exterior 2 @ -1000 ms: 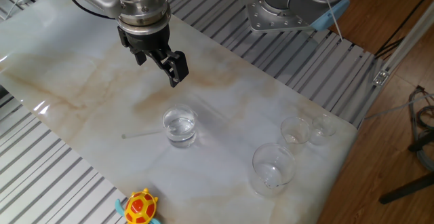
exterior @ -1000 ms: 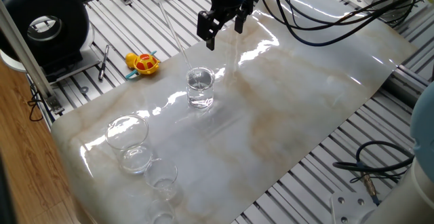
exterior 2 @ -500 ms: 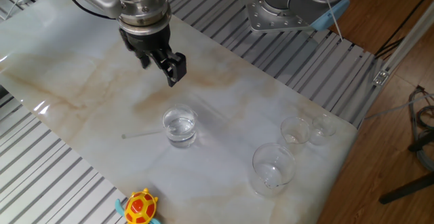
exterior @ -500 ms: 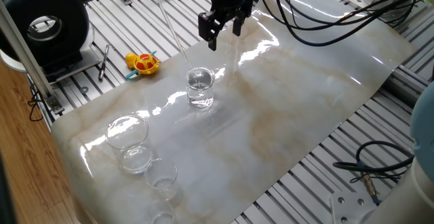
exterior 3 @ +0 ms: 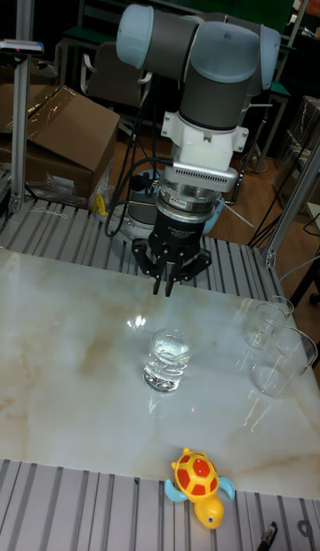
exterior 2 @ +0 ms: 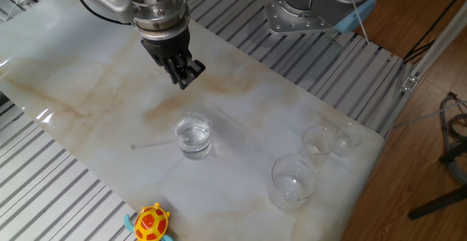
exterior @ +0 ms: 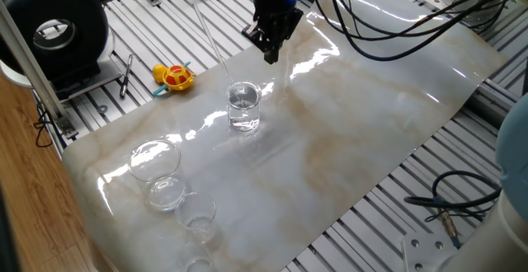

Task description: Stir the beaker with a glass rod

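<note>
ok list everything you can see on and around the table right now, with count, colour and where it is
beaker: one, clear glass with clear liquid, middle of the table.
glass rod: one, transparent, leaning in the beaker, its top toward the table's toy-side edge.
wider glass vessel: one, clear, near a table corner.
small glass cups: two or three, clear, beside the wider vessel; exact count is hard to tell.
toy turtle: one, yellow and red, on the slatted frame at the table edge.
marble-look table: one, cream with tan veining.
cardboard box: one, brown, behind the table.
gripper: one, black, fingers together, above the table beyond the beaker, holding nothing.
</note>
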{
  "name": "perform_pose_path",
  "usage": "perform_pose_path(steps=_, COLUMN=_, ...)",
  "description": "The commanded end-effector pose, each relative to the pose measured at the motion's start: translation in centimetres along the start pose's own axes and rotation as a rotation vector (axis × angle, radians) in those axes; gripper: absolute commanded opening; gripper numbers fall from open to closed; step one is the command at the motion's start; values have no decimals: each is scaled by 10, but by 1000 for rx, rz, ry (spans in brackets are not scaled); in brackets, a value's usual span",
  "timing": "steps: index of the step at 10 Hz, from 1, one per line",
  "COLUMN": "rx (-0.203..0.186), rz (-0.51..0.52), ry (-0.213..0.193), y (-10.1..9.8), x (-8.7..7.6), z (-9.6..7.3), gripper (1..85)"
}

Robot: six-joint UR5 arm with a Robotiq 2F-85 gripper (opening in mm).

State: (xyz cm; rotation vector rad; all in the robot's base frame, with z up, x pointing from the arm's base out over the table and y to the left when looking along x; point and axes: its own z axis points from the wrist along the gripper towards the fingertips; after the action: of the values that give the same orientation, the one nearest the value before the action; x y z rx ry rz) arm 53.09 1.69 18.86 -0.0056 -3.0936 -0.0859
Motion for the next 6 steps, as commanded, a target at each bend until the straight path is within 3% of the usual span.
perform_pose_path(steps=1, rx=-59, rz=-10, ry=-2, y=6, x=2, z=-7, gripper=27)
perform_pose_path(steps=2, rx=-37, rz=-30, ry=-17, y=1, x=-2, z=-7, gripper=27)
perform_pose_path(steps=3, rx=-51, rz=-26, ry=-25, y=4, x=-4, z=-7, gripper=27)
perform_pose_path(steps=4, rx=-94, rz=4, ry=-24, y=16, x=-4, z=-8, gripper=27)
perform_pose_path(steps=6, rx=-68, rz=20, ry=-19, y=9, x=-3, z=-8, gripper=13)
